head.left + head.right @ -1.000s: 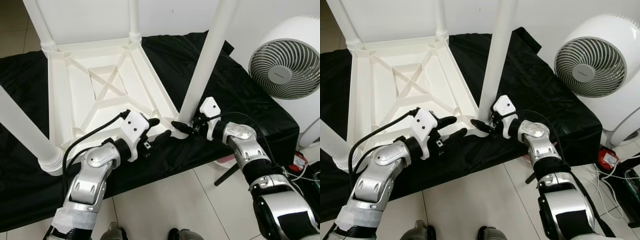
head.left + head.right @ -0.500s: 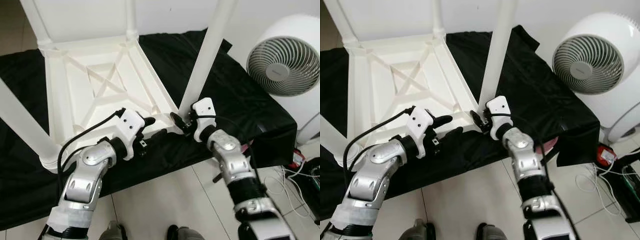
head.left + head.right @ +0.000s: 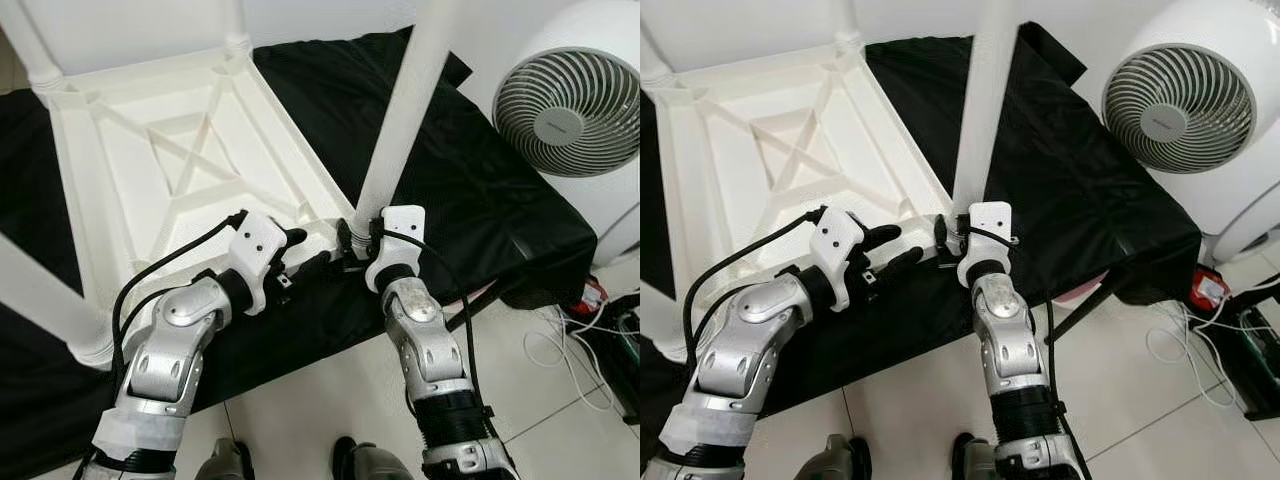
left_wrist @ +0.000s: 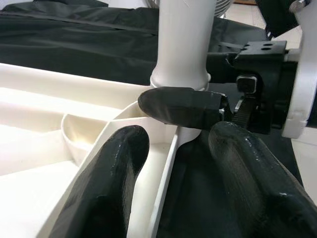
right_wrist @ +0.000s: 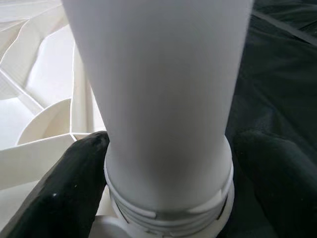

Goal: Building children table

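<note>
Both jaws at upturned table (image 3: 170, 170) on black cloth (image 3: 480, 190): right (image 3: 352, 243) clasps leg (image 3: 400, 120); left (image 3: 305, 255) agape.

The right claw (image 3: 352, 243) has swung from the outer side of the near table leg (image 3: 400, 120) to straddle its threaded base, one finger either side, its forearm now rising almost straight from below. The left claw (image 3: 305, 252) has barely moved along the tabletop (image 3: 160, 190) rim beside that corner.
</note>
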`<state>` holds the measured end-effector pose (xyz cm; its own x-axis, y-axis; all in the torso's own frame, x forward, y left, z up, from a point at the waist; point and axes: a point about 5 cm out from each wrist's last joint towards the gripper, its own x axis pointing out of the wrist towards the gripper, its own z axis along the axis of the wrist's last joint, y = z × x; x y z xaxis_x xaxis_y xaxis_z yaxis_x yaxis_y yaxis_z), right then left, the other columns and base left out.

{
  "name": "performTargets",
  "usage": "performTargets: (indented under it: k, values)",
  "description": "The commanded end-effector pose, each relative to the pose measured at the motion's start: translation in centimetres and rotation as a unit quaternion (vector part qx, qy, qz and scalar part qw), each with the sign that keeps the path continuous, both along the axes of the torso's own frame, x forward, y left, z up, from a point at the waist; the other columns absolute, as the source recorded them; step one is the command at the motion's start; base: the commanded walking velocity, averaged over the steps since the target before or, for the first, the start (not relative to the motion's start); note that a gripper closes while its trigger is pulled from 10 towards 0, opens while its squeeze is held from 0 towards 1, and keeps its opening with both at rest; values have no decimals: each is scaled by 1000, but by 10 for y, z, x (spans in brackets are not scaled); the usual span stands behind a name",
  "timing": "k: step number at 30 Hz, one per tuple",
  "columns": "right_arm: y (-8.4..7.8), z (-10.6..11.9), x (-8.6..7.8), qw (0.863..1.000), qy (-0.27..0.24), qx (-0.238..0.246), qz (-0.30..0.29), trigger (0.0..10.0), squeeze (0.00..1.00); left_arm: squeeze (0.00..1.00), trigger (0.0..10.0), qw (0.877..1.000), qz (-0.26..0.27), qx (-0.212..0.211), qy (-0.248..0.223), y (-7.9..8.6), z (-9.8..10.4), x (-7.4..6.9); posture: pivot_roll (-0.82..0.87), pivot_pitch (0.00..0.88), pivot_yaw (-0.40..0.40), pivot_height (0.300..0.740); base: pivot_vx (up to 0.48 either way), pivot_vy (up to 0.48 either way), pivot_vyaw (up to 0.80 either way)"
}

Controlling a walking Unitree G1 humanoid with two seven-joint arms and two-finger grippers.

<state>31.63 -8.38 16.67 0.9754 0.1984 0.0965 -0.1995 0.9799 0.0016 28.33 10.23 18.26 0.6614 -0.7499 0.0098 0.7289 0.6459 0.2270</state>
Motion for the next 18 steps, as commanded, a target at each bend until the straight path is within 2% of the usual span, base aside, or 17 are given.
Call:
performTargets:
  k: [1,3,4,5,7,8,9,11,12,14,18]
  values:
    - [-3,-7,-2,1000,19,-10,8,10000,1000,0,10000,1000,22,-3,1,1,-1,2,-21,214,-5,740,0,0,0]
    - [-3,-6,-1,999,19,-14,21,10000,1000,0,10000,1000,21,-3,0,1,0,3,-24,213,-6,740,0,0,0]
    - [-4,-1,-1,998,5,-28,60,10000,0,0,10000,1000,20,-3,-1,1,1,4,-31,211,-8,740,0,0,0]
    - [-7,3,1,994,-5,-39,104,10000,0,0,10000,1000,19,-3,-3,1,1,4,-38,201,-8,740,0,0,0]
    - [-7,3,1,994,-5,-39,104,10000,0,0,10000,1000,19,-3,-3,1,1,4,-38,201,-8,740,0,0,0]
    - [-10,6,1,990,-9,-46,130,10000,0,0,10000,1000,18,-3,-3,0,1,4,-38,201,-8,740,0,0,0]
    - [-10,6,1,990,-9,-46,130,10000,0,0,10000,1000,18,-3,-3,0,1,4,-38,201,-8,740,0,0,0]
    - [-30,13,7,979,-21,-90,180,10000,0,0,10000,1000,15,-4,-3,-3,0,3,-38,182,-21,740,0,0,0]
    - [-30,13,7,979,-21,-90,180,10000,0,0,10000,1000,15,-4,-3,-3,0,3,-38,182,-21,740,0,0,0]
    - [-51,23,14,964,-25,-124,233,10000,0,0,10000,1000,11,-4,-4,-5,-1,1,-32,171,-25,740,0,0,0]
    - [-65,33,19,951,-15,-125,284,10000,0,0,10000,1000,8,-1,-5,-4,-1,-1,-22,159,-30,740,0,0,0]
